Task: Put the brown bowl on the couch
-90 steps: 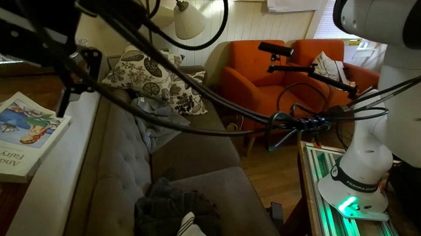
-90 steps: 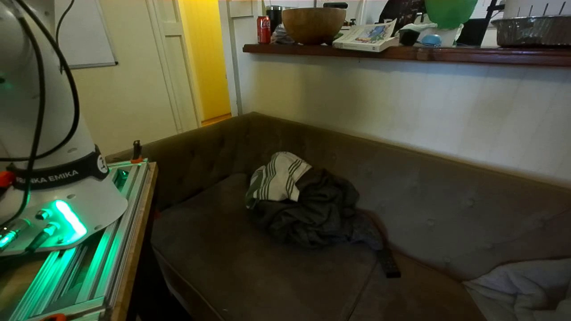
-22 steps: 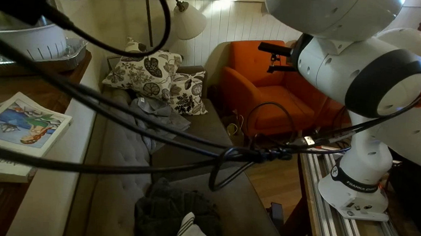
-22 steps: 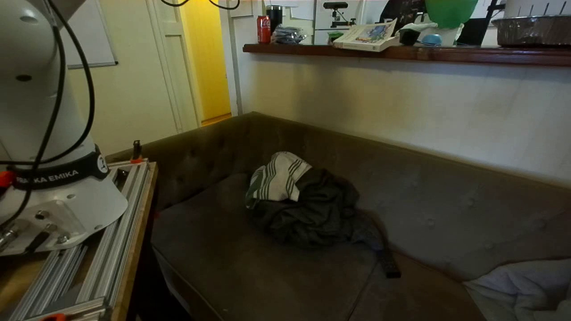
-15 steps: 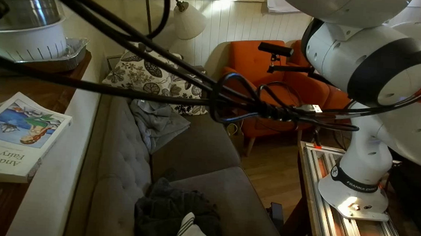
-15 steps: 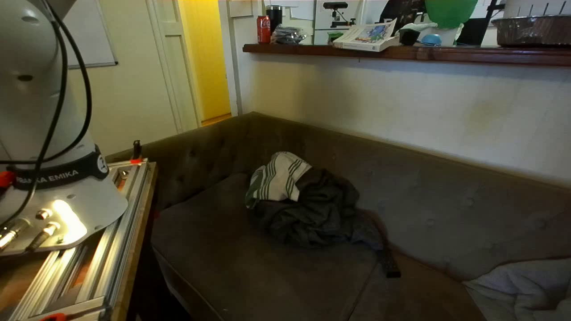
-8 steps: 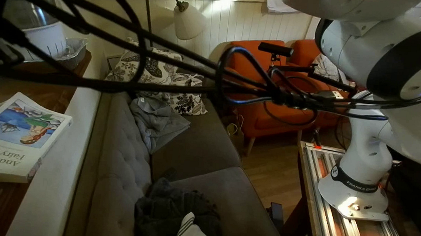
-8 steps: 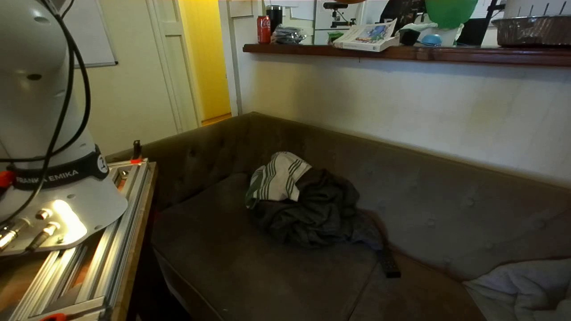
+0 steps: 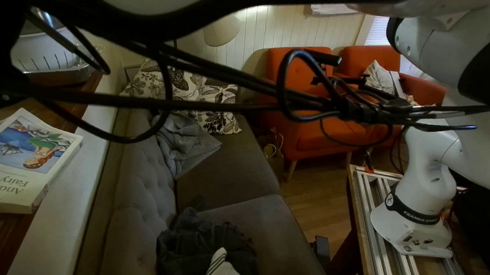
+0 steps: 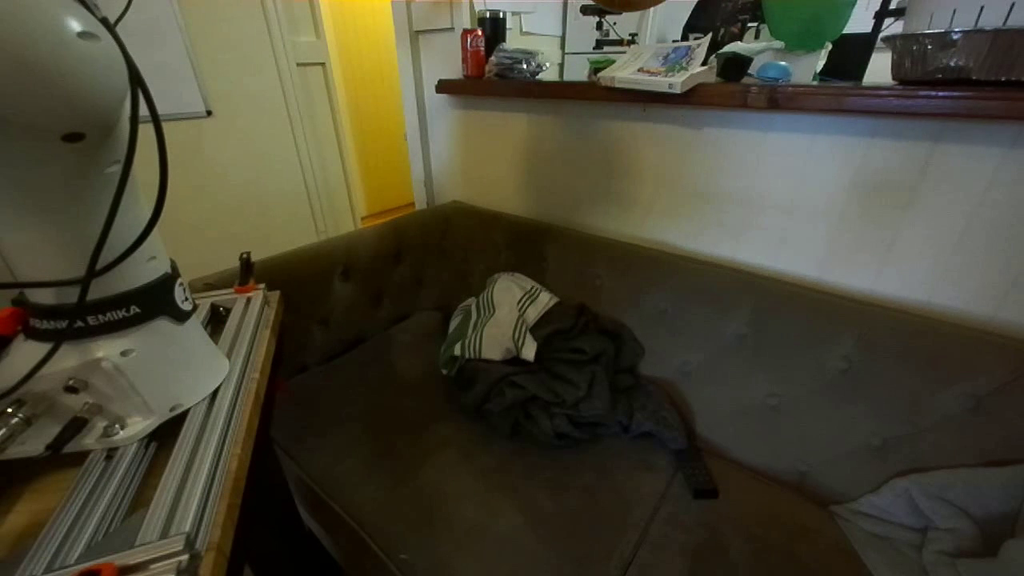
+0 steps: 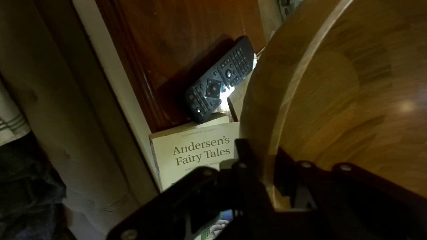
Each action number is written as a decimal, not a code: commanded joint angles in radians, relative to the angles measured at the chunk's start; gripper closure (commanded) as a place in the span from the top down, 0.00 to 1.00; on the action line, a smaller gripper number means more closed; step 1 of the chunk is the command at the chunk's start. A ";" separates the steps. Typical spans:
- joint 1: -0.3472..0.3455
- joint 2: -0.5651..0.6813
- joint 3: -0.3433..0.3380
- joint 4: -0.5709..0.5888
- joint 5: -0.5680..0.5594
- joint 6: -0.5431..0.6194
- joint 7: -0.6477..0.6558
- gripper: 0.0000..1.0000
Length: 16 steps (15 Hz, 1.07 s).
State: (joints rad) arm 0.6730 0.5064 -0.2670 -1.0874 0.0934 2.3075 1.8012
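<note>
In the wrist view the brown bowl (image 11: pixel 377 110) fills the right side, its rim running down between the fingers of my gripper (image 11: pixel 262 156). One finger presses the outer wall, the other the inside, so the jaws are shut on the rim. Only the bowl's underside (image 10: pixel 628 4) peeks in at the top edge of an exterior view, above the ledge. The couch (image 10: pixel 480 488) is grey-brown with flat seat cushions; its far seat (image 9: pixel 234 162) and patterned pillow (image 9: pixel 219 110) show in an exterior view. There, cables and dark arm parts show, but the gripper and bowl are out of the picture.
A fairy-tales book (image 11: pixel 203 146) and a remote (image 11: pixel 220 80) lie on the wooden ledge (image 10: pixel 560 92) behind the couch. A red can (image 10: pixel 473 53) and foil tray (image 10: pixel 956 56) stand there too. A dark blanket (image 10: pixel 560 392) and striped cloth (image 10: pixel 500 320) lie on the seat.
Six seconds ago the bowl stood on the ledge and the gripper was open; now the bowl is gripped and lifted. Over the last second its underside has come down into an exterior view.
</note>
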 commanded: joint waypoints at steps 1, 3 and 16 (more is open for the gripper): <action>0.035 -0.150 -0.036 -0.218 -0.060 0.048 -0.007 0.04; 0.075 -0.196 -0.082 -0.299 -0.144 0.031 0.054 0.04; 0.475 -0.575 -0.427 -0.853 -0.697 0.005 0.885 0.04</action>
State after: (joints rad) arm 1.0942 0.0674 -0.6773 -1.7971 -0.5134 2.2948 2.4905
